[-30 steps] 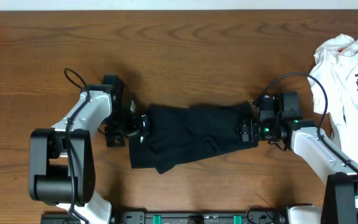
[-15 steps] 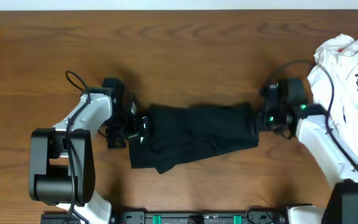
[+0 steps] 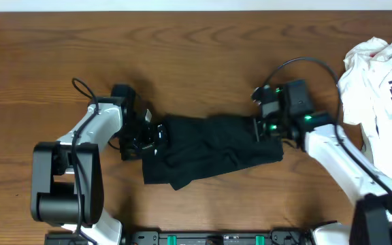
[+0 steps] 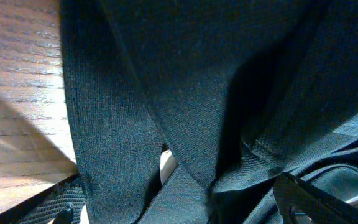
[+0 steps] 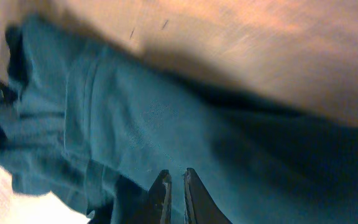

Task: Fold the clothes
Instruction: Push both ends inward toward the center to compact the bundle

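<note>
Your right gripper [image 5: 174, 186] has its fingers pressed almost together at the right end of the black shirt [image 3: 213, 146]; you cannot tell whether cloth is caught between them. Your left gripper [image 3: 150, 136] gapes wide at the shirt's left end. The shirt lies bunched mid-frame on the table [image 3: 196, 54], with a white garment [image 3: 380, 75] at the right edge.

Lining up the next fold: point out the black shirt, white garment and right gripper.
black shirt [image 3: 209, 146], overhead view, middle of the fabric.
white garment [image 3: 380, 76], overhead view, crumpled upper part.
right gripper [image 5: 176, 175], right wrist view, between its fingertips.
</note>
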You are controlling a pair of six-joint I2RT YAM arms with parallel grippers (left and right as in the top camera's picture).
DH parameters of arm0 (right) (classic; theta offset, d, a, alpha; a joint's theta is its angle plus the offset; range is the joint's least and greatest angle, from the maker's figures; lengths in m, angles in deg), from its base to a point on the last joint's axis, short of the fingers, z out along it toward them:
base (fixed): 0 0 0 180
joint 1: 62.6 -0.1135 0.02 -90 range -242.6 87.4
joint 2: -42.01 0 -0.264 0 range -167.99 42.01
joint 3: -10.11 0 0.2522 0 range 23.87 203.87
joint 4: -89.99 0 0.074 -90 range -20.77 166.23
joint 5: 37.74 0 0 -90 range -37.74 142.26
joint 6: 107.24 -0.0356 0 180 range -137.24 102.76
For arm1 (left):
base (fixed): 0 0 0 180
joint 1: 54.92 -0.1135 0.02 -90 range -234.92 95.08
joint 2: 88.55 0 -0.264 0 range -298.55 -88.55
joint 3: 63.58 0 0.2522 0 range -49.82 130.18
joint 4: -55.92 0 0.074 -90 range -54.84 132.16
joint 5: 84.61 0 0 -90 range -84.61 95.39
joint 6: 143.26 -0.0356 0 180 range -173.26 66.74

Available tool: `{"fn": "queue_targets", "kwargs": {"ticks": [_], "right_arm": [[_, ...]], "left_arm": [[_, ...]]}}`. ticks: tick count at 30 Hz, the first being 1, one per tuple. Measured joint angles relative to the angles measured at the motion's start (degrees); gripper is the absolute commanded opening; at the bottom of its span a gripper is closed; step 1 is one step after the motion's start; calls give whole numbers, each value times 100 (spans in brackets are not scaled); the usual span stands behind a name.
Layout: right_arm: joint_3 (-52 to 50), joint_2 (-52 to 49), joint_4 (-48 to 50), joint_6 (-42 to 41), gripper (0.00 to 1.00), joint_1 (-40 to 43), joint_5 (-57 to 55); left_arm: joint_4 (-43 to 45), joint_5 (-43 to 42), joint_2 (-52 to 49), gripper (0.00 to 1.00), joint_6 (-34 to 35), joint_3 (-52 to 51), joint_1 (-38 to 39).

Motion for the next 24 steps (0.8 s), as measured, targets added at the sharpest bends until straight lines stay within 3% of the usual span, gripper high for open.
{"fn": "queue_targets", "kwargs": {"ticks": [3, 6, 8, 10, 12, 24], "right_arm": [[-111, -376, 221, -13, 9, -258, 37], [-129, -761, 411, -17, 9, -490, 57], [-131, -1001, 525, -39, 9, -632, 72], [-136, -1222, 643, -68, 8, -743, 122], [-120, -1287, 730, -101, 7, -772, 212], [-15, -1338, 649, -240, 4, -846, 278]], "left_arm": [[96, -20, 66, 99, 2, -81, 2], [195, -63, 138, 89, 7, -173, 2], [236, -107, 142, 67, 31, -216, 2], [299, -122, 136, 29, -17, -280, 4], [280, -129, 70, 6, -17, -358, 13], [-393, -98, -63, 6, -24, -138, 33]]}}
